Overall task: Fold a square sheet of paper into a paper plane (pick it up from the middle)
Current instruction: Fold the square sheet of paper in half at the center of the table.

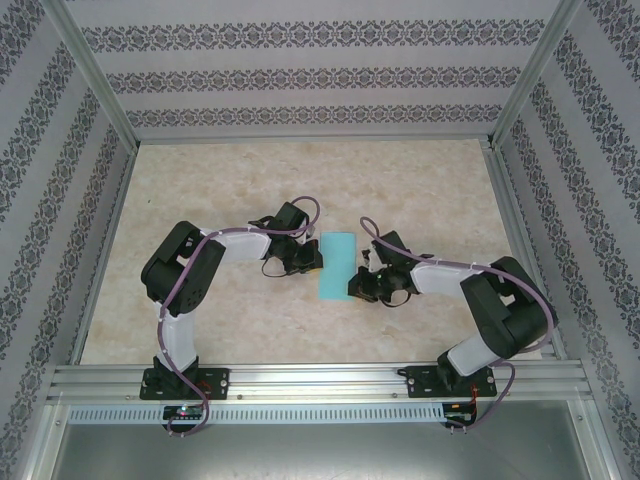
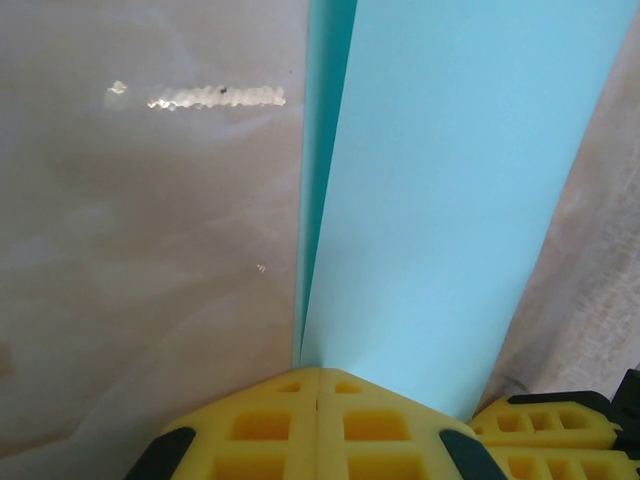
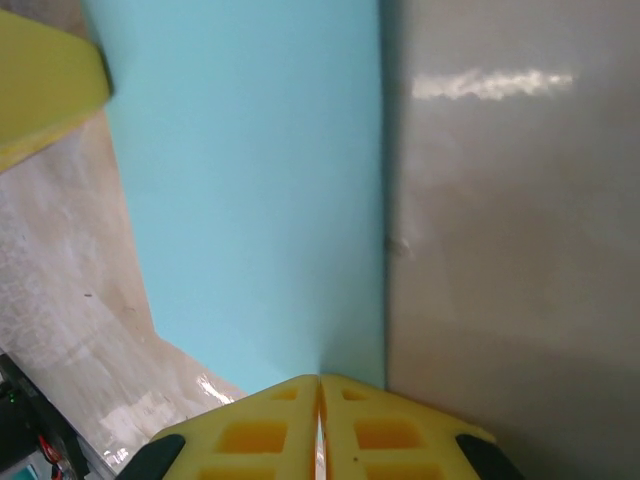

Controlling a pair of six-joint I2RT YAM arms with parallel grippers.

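The table (image 1: 250, 190) is a pale beige surface with a faint marbled pattern, and it shines where light strikes it in the wrist views. Walls papered in grey ornamental stripes (image 1: 300, 75) close it in on three sides. Aluminium rails (image 1: 320, 378) run along the near edge, where both arm bases are bolted.

The thin light-blue sheet of paper (image 1: 337, 262) lies near the middle of the table between the two arms. From above it looks like a narrow upright rectangle rather than a square. In the left wrist view the sheet (image 2: 450, 200) shows two layers: a lighter upper flap and a darker strip along its left side.

The left gripper (image 1: 308, 256) sits at the sheet's left edge. Its yellow fingers are pressed tight together (image 2: 318, 378), with the paper's long edge running straight into the seam between them.

The right gripper (image 1: 360, 287) is at the lower right edge. Its fingers leave only a hairline slit (image 3: 320, 382), and the sheet (image 3: 250, 200) tapers down into that slit, but it is not yet pinching the paper.
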